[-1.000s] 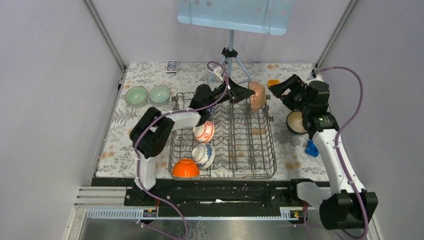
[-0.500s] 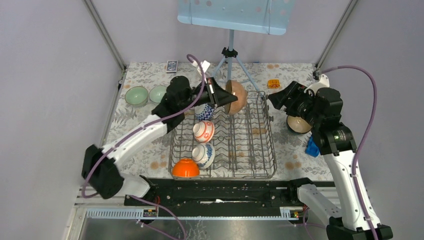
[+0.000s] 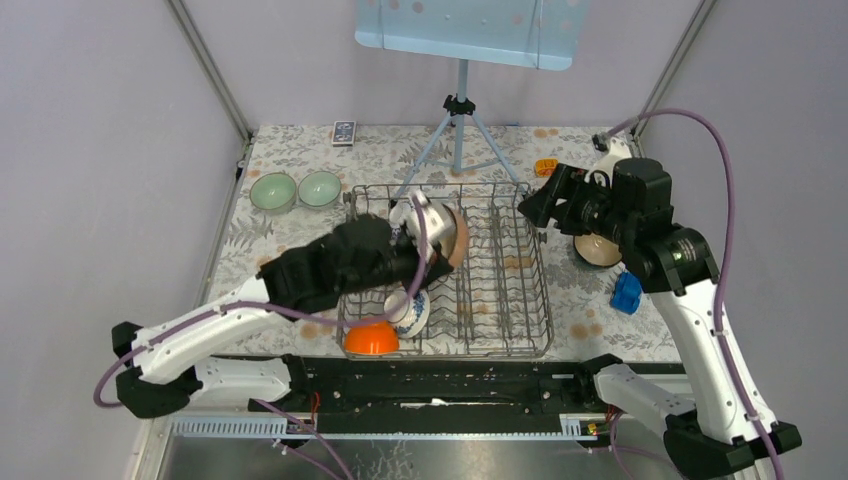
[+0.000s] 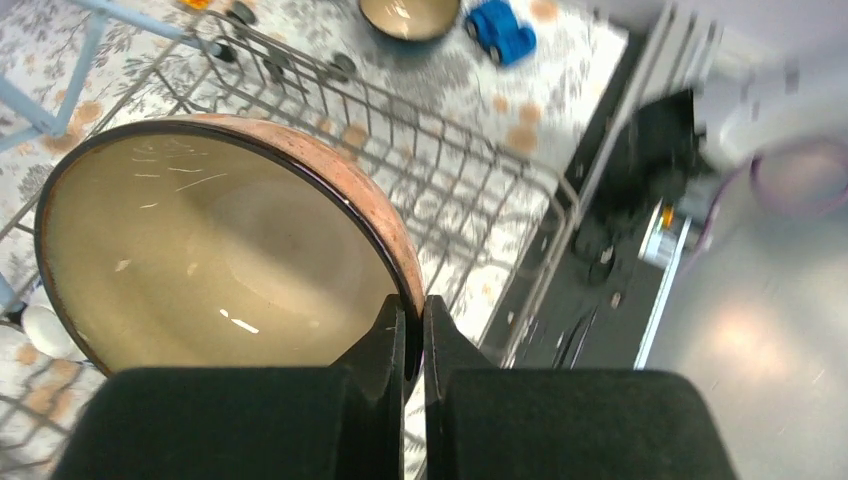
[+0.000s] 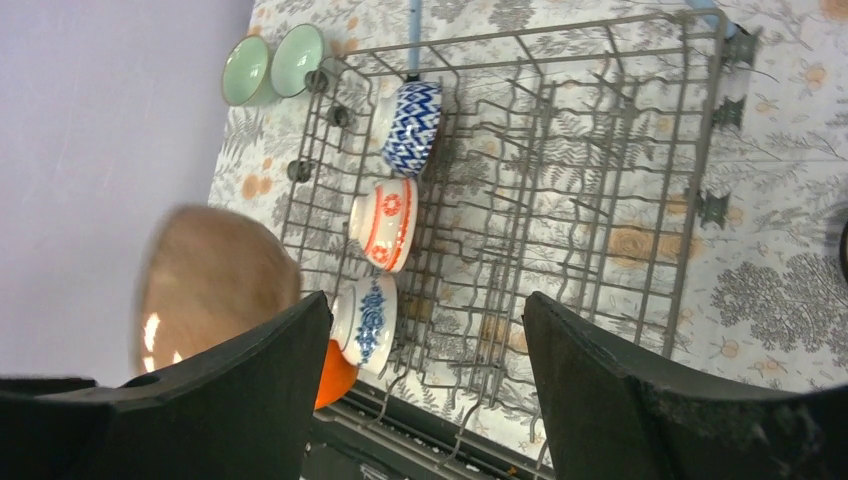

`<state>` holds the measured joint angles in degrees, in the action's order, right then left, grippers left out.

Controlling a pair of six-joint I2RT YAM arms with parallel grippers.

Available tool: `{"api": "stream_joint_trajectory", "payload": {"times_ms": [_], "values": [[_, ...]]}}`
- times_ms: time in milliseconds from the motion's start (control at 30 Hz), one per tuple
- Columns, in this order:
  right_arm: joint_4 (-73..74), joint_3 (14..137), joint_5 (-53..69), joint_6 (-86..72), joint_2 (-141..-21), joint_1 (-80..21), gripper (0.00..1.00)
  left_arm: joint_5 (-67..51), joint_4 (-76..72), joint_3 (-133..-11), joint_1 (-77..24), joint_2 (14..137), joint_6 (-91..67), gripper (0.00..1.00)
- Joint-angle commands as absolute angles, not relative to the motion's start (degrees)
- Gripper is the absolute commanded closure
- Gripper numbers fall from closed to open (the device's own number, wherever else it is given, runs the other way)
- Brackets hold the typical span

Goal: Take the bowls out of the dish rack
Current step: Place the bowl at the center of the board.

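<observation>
My left gripper (image 4: 414, 325) is shut on the rim of a brown bowl with a tan inside (image 4: 220, 250), held tilted above the grey wire dish rack (image 3: 500, 300). From above, that bowl (image 3: 457, 238) hangs over the rack's left half with the left gripper (image 3: 440, 258) on it. In the right wrist view the rack (image 5: 600, 200) holds a blue zigzag bowl (image 5: 412, 125), a red-and-white bowl (image 5: 385, 222), a blue floral bowl (image 5: 368, 318) and an orange bowl (image 5: 335, 375). My right gripper (image 5: 425, 305) is open and empty, high over the rack's right rim (image 3: 535, 200).
Two pale green bowls (image 3: 272, 191) (image 3: 320, 188) sit on the mat left of the rack. Another brown bowl (image 3: 597, 250) and a blue toy car (image 3: 626, 293) lie to its right. A tripod stand (image 3: 459, 130) rises behind the rack.
The left arm has carried the brown bowl from the rack's far right corner leftward and nearer, over the rack's left half. The right gripper has shifted slightly left and stays open.
</observation>
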<state>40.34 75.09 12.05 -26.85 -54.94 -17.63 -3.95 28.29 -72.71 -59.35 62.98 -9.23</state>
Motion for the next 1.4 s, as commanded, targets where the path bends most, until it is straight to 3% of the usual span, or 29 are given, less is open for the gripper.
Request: {"api": "stream_joint_trajectory", "payload": {"times_ms": [0, 200, 367, 700, 1000, 1367], "values": [[47.69, 84.96, 10.09, -23.00, -58.38, -21.72, 0.22, 15.40, 31.57, -76.96, -73.00, 60.78, 6.23, 1.00], [55.77, 92.35, 4.84, -20.97, -61.18, -26.36, 0.23, 32.57, 42.33, -80.03, -88.90, 66.29, 12.41, 1.00], [64.23, 99.41, 0.62, -18.32, -64.51, -31.86, 0.25, 40.00, 47.75, -79.67, -97.46, 70.73, 18.61, 1.00], [70.26, 102.87, -8.13, -16.28, -68.25, -44.93, 0.25, 33.75, 50.69, -74.49, -101.63, 71.75, 29.70, 1.00], [69.33, 99.84, -9.42, -17.24, -69.51, -51.98, 0.26, 26.89, 52.78, -72.83, -101.78, 71.88, 32.40, 1.00], [68.92, 97.73, -21.21, -21.75, -73.89, -69.95, 0.30, 24.83, 53.53, -72.26, -101.86, 72.09, 32.98, 1.00]]}}
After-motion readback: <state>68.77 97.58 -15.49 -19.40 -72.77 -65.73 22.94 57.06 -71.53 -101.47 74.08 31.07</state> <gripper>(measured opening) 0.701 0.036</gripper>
